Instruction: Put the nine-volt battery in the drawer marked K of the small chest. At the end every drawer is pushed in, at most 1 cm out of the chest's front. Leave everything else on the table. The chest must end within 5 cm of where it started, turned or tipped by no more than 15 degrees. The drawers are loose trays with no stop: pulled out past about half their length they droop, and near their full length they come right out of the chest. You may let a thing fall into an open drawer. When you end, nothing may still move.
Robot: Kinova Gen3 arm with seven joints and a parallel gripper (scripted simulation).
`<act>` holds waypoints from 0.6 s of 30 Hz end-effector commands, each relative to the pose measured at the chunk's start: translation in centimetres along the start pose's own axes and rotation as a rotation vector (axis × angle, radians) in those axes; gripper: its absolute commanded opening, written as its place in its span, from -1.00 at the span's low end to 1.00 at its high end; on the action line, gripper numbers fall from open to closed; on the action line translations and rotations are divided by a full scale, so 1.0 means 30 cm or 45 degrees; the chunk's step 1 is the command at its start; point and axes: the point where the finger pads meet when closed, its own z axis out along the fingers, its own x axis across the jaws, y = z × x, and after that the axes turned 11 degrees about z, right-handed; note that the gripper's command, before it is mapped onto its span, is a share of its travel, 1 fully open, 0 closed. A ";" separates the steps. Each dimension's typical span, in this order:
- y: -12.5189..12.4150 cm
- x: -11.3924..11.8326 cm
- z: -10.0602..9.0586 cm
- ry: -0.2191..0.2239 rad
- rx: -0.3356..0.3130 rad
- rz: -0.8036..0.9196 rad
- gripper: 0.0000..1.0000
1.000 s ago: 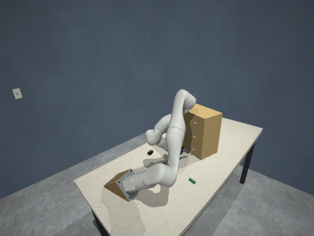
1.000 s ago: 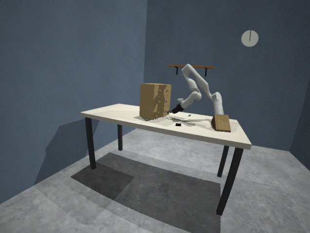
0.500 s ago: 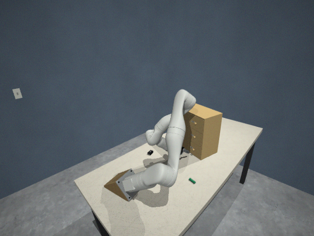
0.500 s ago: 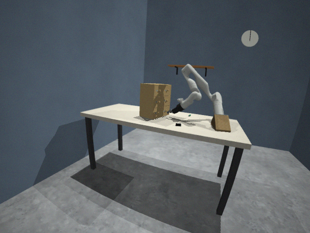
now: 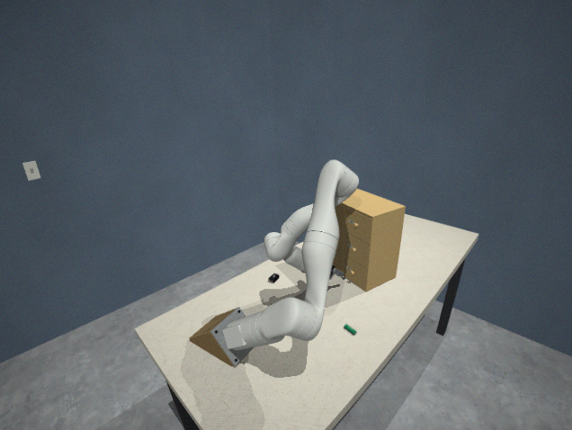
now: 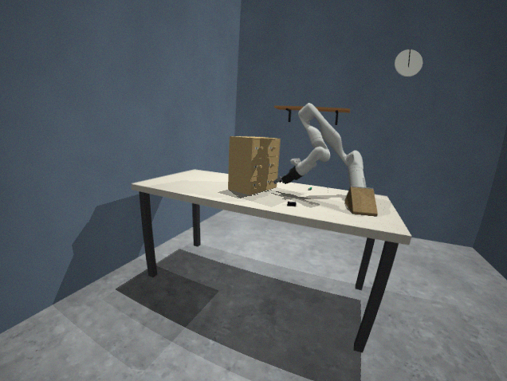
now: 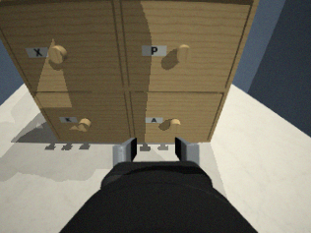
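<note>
The wooden chest (image 5: pixel 375 230) (image 6: pixel 245 163) (image 7: pixel 197 43) stands upright on the table (image 5: pixel 425 258) (image 6: pixel 184 184), and all drawers I see look pushed in. In the wrist view the bottom row holds the drawer marked K (image 7: pixel 100 109) on the left and the drawer marked A (image 7: pixel 197 107) on the right; X and P are above them. My gripper (image 7: pixel 155 145) (image 6: pixel 281 178) is open and empty, low over the table, close in front of drawer A's knob (image 7: pixel 172 124). K's knob (image 7: pixel 84 125) is to its left. The black nine-volt battery (image 5: pixel 273 277) (image 6: pixel 291 203) lies on the table apart from the chest.
A small green cylinder (image 5: pixel 350 328) (image 6: pixel 310 188) lies on the table near the front edge. The arm's brown wedge base (image 5: pixel 208 337) (image 6: pixel 363 200) stands at the table's end. In the top view the arm hides the chest's left drawers.
</note>
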 end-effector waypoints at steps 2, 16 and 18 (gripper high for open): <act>-0.056 -0.018 -0.037 -0.015 0.010 0.025 1.00; -0.144 -0.032 -0.113 -0.015 0.010 0.025 1.00; -0.144 -0.032 -0.113 -0.015 0.010 0.025 1.00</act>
